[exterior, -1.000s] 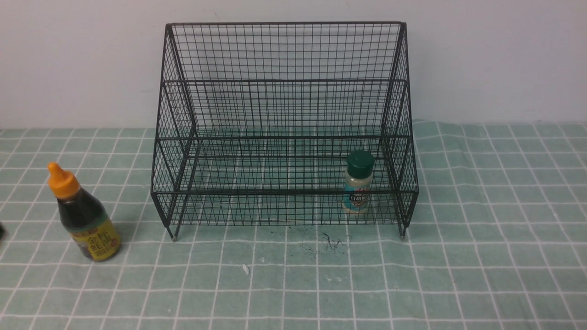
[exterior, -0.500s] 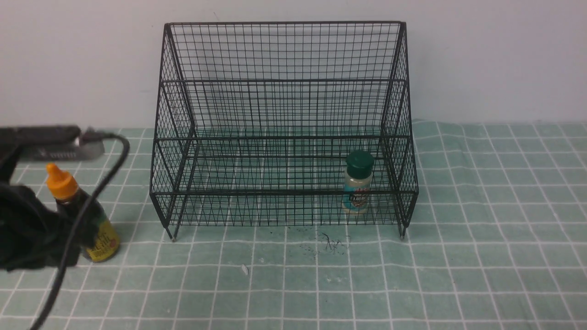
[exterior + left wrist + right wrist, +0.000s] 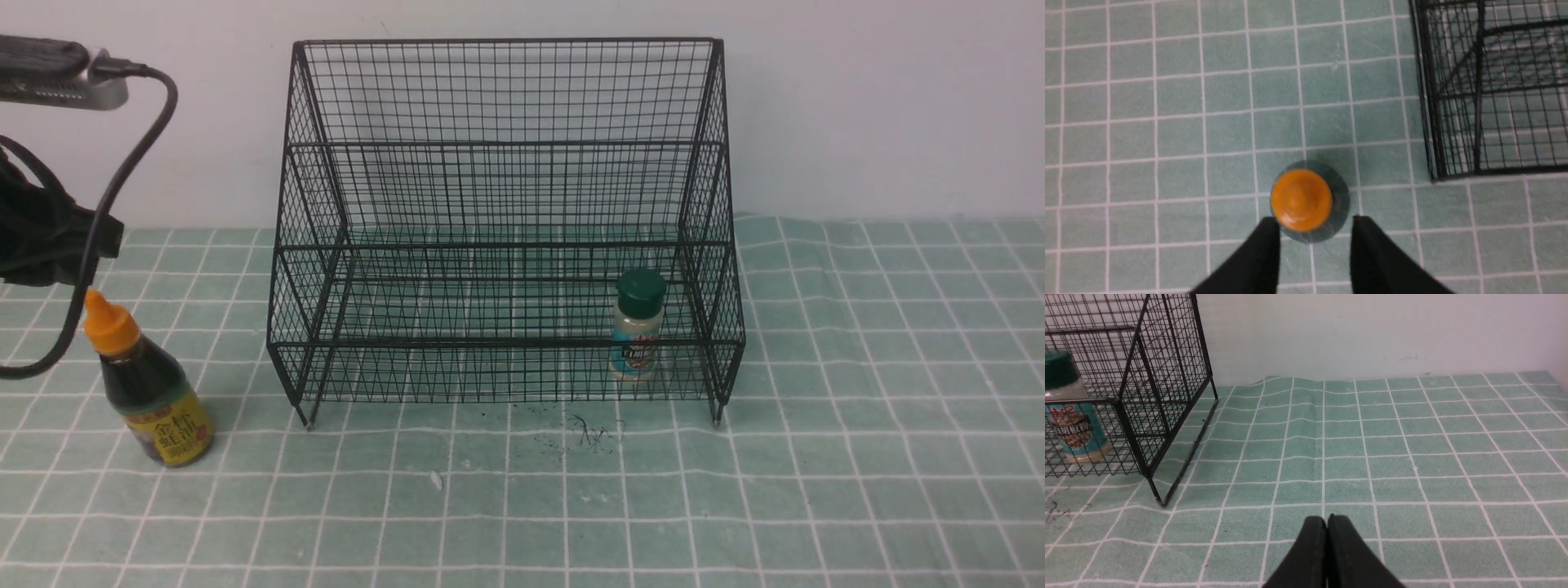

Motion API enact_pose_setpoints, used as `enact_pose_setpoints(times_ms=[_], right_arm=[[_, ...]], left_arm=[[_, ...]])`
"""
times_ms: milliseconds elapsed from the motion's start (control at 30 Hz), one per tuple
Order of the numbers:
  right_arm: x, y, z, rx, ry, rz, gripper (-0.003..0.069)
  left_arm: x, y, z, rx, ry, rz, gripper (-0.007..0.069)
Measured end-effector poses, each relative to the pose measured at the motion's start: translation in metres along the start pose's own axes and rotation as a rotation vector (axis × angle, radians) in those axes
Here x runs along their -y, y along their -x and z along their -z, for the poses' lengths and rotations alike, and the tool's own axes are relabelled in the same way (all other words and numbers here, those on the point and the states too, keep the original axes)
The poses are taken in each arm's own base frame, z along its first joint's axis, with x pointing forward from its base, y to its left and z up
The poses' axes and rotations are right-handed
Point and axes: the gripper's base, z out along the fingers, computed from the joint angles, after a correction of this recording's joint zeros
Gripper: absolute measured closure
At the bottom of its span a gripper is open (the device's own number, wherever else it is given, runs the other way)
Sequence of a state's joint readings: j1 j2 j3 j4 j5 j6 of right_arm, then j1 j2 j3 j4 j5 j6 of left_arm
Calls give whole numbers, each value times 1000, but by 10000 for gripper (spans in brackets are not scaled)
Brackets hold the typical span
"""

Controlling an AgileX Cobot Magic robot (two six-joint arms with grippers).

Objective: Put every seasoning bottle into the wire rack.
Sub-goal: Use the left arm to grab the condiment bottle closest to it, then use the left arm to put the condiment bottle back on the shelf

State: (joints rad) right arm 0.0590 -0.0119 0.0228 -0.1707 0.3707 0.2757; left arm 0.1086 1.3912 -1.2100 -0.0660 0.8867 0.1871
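Observation:
The dark-sauce bottle (image 3: 153, 384) with orange pointed cap and yellow label stands upright on the cloth, left of the wire rack (image 3: 506, 147). My left arm (image 3: 41, 237) hangs just above and behind its cap. In the left wrist view I look straight down on the orange cap (image 3: 1301, 200); my left gripper (image 3: 1314, 222) is open and empty, its tips above the bottle's near edge. The small green-capped shaker (image 3: 639, 327) stands inside the rack's lower tier at the right end; it also shows in the right wrist view (image 3: 1069, 416). My right gripper (image 3: 1327, 520) is shut and empty, low over the cloth right of the rack (image 3: 1159, 375).
A green checked cloth (image 3: 816, 457) covers the table up to a white wall behind the rack. Dark crumbs (image 3: 584, 433) and a small white fleck (image 3: 437, 479) lie on the cloth in front of the rack. The rack's corner (image 3: 1433, 175) is near the bottle.
My left arm came in from the left, moved lower and now sits above the dark-sauce bottle. Bottles and rack have not moved.

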Motion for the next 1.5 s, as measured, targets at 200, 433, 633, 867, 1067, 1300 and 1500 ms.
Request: enact_pose_setpoints(times_ms=[200, 433, 633, 867, 1067, 1300, 1500], right_arm=[[0, 0, 0, 0, 0, 0, 672], [0, 0, 0, 0, 0, 0, 672], [0, 0, 0, 0, 0, 1, 672], [0, 0, 0, 0, 0, 1, 672], [0, 0, 0, 0, 0, 2, 672], [0, 0, 0, 0, 0, 1, 672], [0, 0, 0, 0, 0, 1, 672]], left_arm=[[-7, 3, -36, -57, 44, 18, 38], [-9, -1, -71, -146, 48, 93, 33], [-9, -4, -87, -190, 41, 102, 170], [-8, -5, -84, -221, 31, 116, 337], [-7, 17, -43, -179, 31, 108, 337], [26, 76, 52, 124, -11, 11, 337], [72, 107, 75, 231, -121, -81, 337]])
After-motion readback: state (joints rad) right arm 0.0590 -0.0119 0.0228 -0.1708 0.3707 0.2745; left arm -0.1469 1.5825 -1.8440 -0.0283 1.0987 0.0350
